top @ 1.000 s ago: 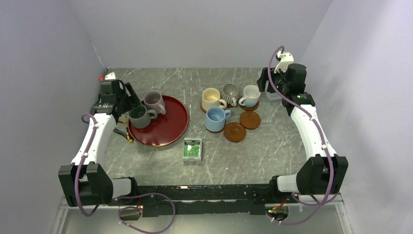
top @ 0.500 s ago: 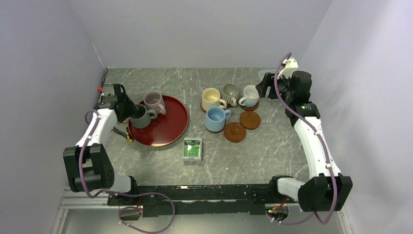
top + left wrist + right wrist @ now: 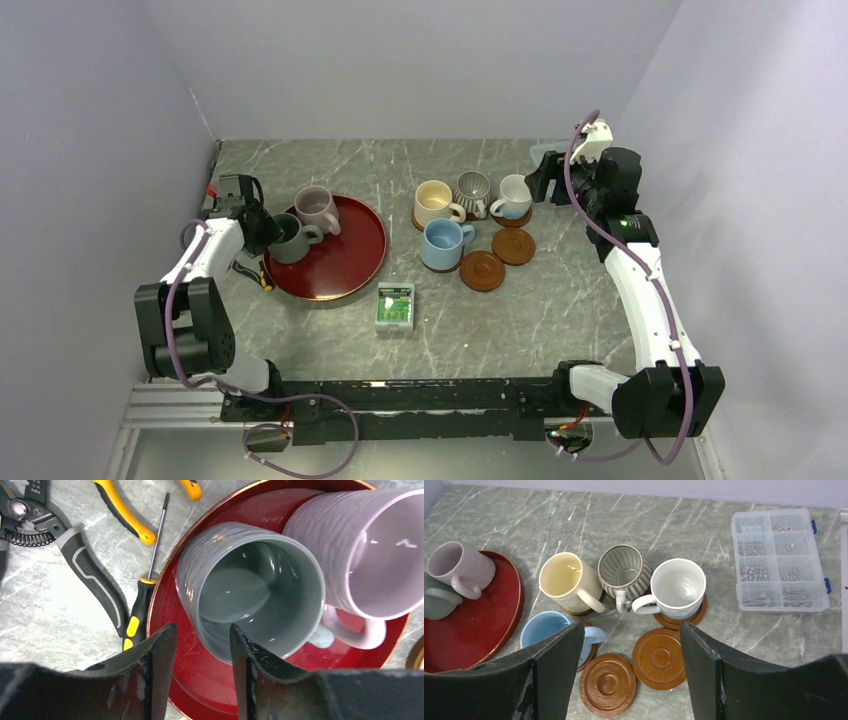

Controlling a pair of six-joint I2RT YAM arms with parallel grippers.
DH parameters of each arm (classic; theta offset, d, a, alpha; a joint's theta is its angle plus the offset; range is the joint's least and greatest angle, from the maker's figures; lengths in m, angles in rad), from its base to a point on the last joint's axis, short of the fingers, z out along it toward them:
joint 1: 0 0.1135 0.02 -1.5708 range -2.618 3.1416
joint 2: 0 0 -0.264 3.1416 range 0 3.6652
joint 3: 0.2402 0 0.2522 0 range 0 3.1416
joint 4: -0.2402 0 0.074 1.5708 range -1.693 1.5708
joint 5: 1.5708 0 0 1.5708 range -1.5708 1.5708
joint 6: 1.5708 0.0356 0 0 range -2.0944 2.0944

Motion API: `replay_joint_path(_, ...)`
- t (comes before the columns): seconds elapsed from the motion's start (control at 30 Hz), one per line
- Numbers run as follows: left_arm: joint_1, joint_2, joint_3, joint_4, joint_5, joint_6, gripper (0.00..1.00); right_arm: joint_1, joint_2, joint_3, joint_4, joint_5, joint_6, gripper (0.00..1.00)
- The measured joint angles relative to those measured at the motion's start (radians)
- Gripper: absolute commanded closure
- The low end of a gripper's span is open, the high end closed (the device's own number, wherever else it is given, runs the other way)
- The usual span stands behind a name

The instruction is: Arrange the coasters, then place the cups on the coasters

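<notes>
Within the left tool (image 3: 201, 630) sits grey-green cup's (image 3: 235, 590) wall.

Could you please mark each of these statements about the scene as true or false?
1. Two coasters lie bare. True.
2. The pink cup stands on a coaster. False: it stands on the tray.
3. The left gripper has one finger on each side of the grey-green cup's near wall. True.
4. The right gripper holds the white cup. False: it is open and empty, and the white cup stands apart from it.
</notes>
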State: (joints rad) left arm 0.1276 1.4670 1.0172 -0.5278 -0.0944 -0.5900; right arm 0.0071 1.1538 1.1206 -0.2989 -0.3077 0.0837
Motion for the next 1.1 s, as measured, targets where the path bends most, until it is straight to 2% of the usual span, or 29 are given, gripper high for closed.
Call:
replay_joint_path(0.17, 0.000, 0.048, 0.000, 0.002, 0.007, 0.006, 0.66, 0.000, 0.000, 0.000, 0.000, -0.001, 0.000, 0.25)
replay_joint_path(0.37, 0.002, 0.067, 0.013, 0.003, 0.011, 0.037, 0.97, 0.000, 0.000, 0.000, 0.000, -0.002, 0.000, 0.25)
replay_joint_path(0.53, -0.004, 0.063, 0.014, -0.016, -0.019, 0.075, 0.97, 0.000, -0.005, 0.000, -0.005, -0.011, 0.009, 0.25)
replay_joint_path(0.63, -0.042, 0.047, 0.013, -0.043, -0.085, 0.120, 0.97, 0.000, -0.006, 0.000, -0.016, -0.018, 0.026, 0.25)
replay_joint_path(0.77, -0.153, -0.009, 0.002, -0.067, -0.180, 0.209, 0.97, 0.000, -0.006, 0.002, -0.042, -0.055, 0.066, 0.24)
replay_joint_path(0.93, -0.279, -0.141, -0.020, -0.052, -0.171, 0.297, 0.97, 0.007, -0.010, 0.002, -0.051, -0.149, 0.138, 0.24)
replay_joint_path(1.0, -0.299, -0.190, -0.023, -0.035, -0.161, 0.328, 0.97, 0.040, -0.009, 0.002, -0.051, -0.162, 0.171, 0.23)
replay_joint_path(1.1, -0.332, -0.243, -0.023, 0.003, -0.141, 0.376, 0.97, 0.159, 0.006, 0.006, -0.053, -0.150, 0.198, 0.24)
